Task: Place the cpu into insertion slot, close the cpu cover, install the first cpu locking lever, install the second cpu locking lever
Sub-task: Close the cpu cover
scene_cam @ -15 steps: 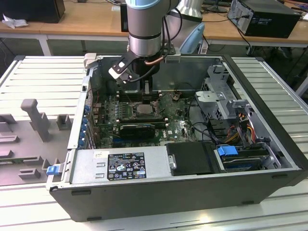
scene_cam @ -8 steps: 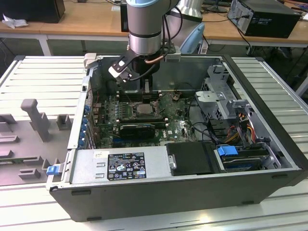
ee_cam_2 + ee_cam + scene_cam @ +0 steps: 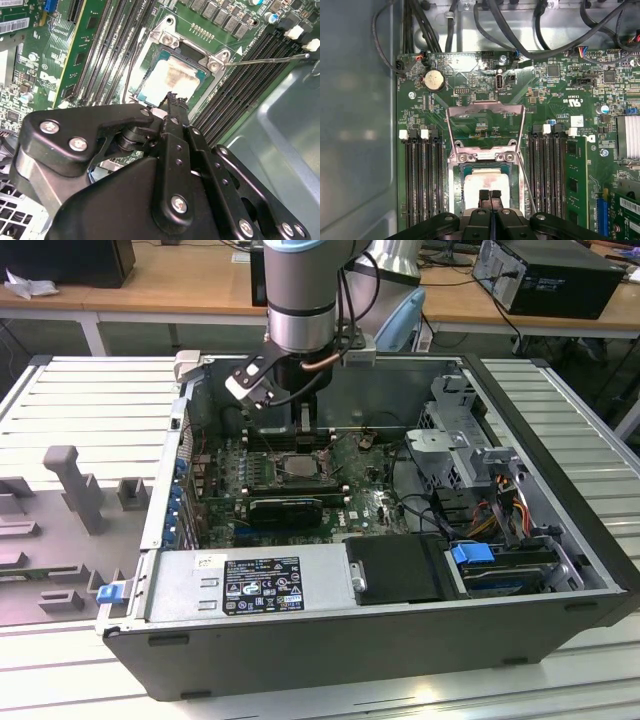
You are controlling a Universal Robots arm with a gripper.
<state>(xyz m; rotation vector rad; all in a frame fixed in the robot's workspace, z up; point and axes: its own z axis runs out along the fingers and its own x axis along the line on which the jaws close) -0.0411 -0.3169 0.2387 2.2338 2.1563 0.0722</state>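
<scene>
Cpu (image 3: 485,181) lies in slot (image 3: 452,195), cover (image 3: 485,107) open beside slot so hand (image 3: 490,196), clenched w/ nothing in it, reaches cpu from above.

Robotics lab or electronics assembly workshop. 1 industrial robot arm (image 3: 300,290) hangs over an opened desktop computer case (image 3: 330,640) with its motherboard (image 3: 470,75) exposed. The case sits on a ribbed metal worktable (image 3: 90,390). Grey moulded fixtures (image 3: 75,485) sit on the table at the exterior view's left. Far side: wooden desks (image 3: 180,280), office style, carrying 1 more computer tower (image 3: 545,275).
</scene>
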